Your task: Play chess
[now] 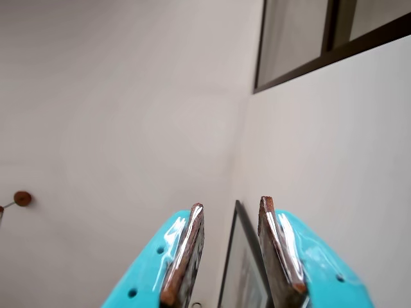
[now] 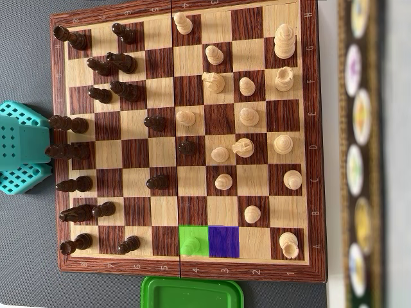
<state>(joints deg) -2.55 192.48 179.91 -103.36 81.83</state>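
While my wrist view shows only walls, I can read the gripper (image 1: 230,253) plainly enough: its two teal fingers (image 1: 183,256) stand apart with bare wall and a dark picture frame (image 1: 239,256) between them, so it is released and holds nothing; the camera is aimed up at a room corner and a dark-framed window (image 1: 321,38), which tells me the arm is raised and not pointed at the board at all. From above, the chessboard (image 2: 186,269) fills the overhead view, dark pieces crowded toward its left side and pale ones spread over the right; the arm's teal body (image 2: 22,147) sits just off the left edge at mid-height, touching no piece that I can see. Two squares on the bottom row are tinted: a green square (image 2: 194,231) with a pawn-like piece (image 2: 190,246) standing upright on it, and an empty purple square (image 2: 224,240) touching it on the right; I take these as pick and place, though that is my reading only. What the move turns on, I judge, is this: the marked piece lies rightward and down-frame from the arm, well apart, past several dark pieces near the lower left corner; its long axis is vertical, so I would come down on it from above with the fingers straddling it. A green tray (image 2: 191,294) sits just below the board.
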